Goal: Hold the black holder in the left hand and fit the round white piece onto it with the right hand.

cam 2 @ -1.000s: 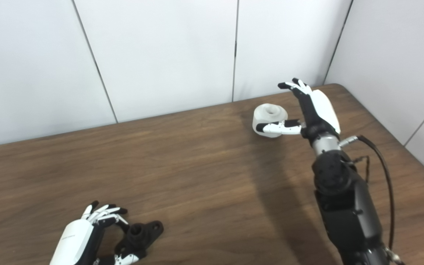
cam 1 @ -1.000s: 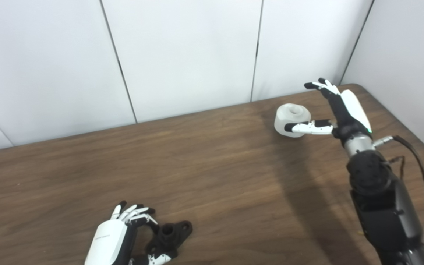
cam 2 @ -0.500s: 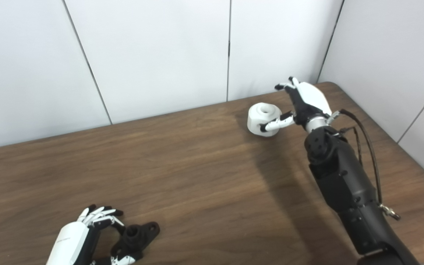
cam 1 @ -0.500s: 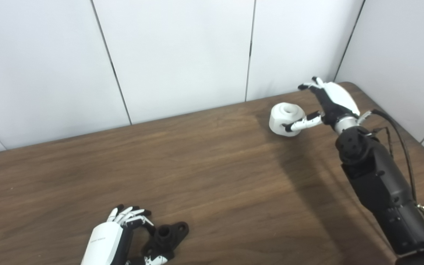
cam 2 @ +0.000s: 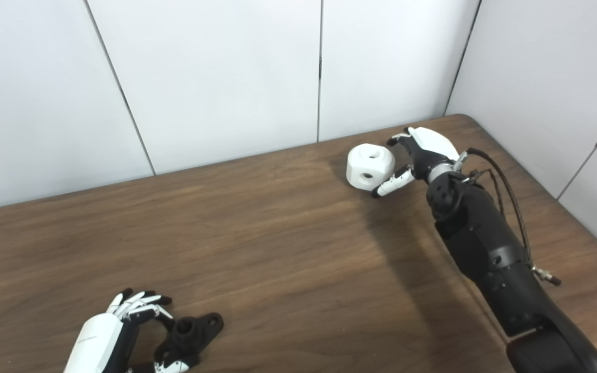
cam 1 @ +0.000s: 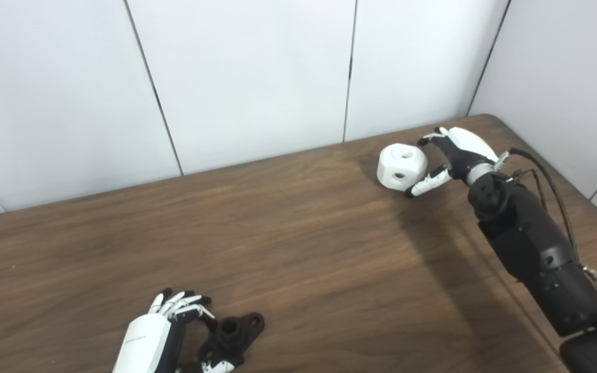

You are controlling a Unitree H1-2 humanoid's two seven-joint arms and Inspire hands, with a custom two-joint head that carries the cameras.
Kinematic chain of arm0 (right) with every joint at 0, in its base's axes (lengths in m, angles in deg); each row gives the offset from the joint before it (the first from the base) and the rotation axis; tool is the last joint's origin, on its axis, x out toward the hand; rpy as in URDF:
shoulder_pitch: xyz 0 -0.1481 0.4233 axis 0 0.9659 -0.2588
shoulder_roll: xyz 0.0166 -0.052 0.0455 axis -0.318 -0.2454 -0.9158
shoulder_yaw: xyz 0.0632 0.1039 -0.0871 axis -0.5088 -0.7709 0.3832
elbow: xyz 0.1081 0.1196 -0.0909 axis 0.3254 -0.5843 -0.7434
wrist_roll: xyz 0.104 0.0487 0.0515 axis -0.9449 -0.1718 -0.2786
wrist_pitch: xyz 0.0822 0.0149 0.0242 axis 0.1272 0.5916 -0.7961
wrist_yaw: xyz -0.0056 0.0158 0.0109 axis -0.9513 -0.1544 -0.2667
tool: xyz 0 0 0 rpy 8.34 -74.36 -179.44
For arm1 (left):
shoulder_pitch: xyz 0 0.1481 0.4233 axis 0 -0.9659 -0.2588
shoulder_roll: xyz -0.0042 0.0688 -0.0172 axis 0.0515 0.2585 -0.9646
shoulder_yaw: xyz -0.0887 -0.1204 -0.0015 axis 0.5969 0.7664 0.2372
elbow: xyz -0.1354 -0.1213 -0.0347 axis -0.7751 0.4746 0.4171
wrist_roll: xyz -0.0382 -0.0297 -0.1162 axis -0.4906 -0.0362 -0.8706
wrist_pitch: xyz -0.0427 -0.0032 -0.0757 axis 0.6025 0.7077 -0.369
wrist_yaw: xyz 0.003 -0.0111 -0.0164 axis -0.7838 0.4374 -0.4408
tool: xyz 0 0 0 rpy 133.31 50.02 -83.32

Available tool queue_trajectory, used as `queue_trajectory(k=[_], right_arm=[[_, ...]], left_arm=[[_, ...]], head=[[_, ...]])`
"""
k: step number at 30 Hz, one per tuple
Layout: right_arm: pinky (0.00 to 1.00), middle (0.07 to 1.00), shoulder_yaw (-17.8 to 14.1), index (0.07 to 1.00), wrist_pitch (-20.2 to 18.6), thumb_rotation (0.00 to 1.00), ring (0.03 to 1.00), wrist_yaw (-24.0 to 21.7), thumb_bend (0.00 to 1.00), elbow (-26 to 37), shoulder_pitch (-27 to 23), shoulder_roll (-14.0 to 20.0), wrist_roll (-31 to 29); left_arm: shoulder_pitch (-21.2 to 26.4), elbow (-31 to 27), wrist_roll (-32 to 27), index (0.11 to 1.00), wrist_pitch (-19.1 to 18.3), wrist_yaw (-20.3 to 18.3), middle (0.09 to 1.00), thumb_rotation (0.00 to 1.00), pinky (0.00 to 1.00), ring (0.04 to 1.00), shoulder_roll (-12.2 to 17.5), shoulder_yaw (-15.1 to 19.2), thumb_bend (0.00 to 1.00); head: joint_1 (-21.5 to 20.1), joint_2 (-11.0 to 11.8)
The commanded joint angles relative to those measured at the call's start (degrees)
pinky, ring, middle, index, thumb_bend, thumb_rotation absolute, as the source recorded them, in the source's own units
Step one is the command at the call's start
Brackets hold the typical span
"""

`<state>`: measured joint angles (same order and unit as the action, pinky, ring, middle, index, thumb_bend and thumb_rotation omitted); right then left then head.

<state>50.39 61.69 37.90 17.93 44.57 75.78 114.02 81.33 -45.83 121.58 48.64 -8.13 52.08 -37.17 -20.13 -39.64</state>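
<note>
The black holder (cam 1: 232, 332) lies flat on the brown table (cam 1: 298, 243) at the near left. My left hand (cam 1: 156, 334) is right beside its left end, fingers curled and apart over it, thumb by its near end, not closed on it. The round white piece (cam 1: 401, 167), with a hole on top and one in its side, is upright at the far right. My right hand (cam 1: 459, 153) is open beside it, fingers by its far right side and thumb by its near side. Both also show in the right eye view: the holder (cam 2: 190, 331) and the white piece (cam 2: 368, 165).
White wall panels (cam 1: 257, 77) stand just behind the table's far edge and along its right side. The table's far right corner (cam 1: 490, 118) is close to my right hand. A black cable (cam 1: 552, 186) runs along my right forearm.
My right hand has come down beside the white piece, still open; the piece has stayed upright. My left hand stays by the holder. The camera has shifted a little.
</note>
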Motion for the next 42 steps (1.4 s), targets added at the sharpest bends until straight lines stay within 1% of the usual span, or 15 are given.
queue_trajectory(k=[1,8,15,25,33,42], right_arm=[[1.00,1.000,-0.49,0.811,0.15,0.29,1.000,0.75,0.98,0.67,-3.43,1.34,1.36],[1.00,1.000,0.23,0.784,0.24,0.30,1.000,1.79,0.97,-0.27,-4.06,1.13,0.86],[1.00,1.000,0.24,0.774,0.44,0.32,1.000,3.05,0.94,0.06,-4.27,0.92,-0.44],[1.00,0.988,0.73,0.749,1.42,0.30,1.000,4.78,0.91,0.24,-4.20,1.27,-1.59],[1.00,0.971,0.78,0.703,1.72,0.29,1.000,5.23,0.90,0.50,-3.68,1.51,-1.79],[1.00,0.940,0.73,0.656,2.32,0.27,1.000,6.40,0.87,0.38,-3.12,1.62,-2.56]], left_arm=[[-0.71,-0.88,0.67,0.486,-0.42,-1.65,0.762,0.04,0.97,0.858,0.76,-0.04,0.52],[-0.67,-0.73,0.75,0.485,-0.14,-1.45,0.758,0.04,0.97,0.853,0.71,0.01,0.52],[-0.67,-0.67,1.23,0.486,-0.37,-1.86,0.762,0.04,0.97,0.854,0.73,-0.22,0.52],[-0.69,-0.77,1.81,0.486,-0.91,-2.43,0.761,0.04,0.98,0.853,0.46,-0.35,0.52],[-0.75,-0.96,1.63,0.485,-1.23,-2.66,0.761,0.04,0.97,0.852,0.56,-0.45,0.52],[-0.69,-0.69,1.90,0.485,-0.71,-2.13,0.757,0.04,0.97,0.846,0.69,-0.48,0.52]], head=[[-0.05,-0.03],[0.05,-0.09],[0.23,0.07],[0.38,0.33],[0.44,0.33],[0.46,0.25]])
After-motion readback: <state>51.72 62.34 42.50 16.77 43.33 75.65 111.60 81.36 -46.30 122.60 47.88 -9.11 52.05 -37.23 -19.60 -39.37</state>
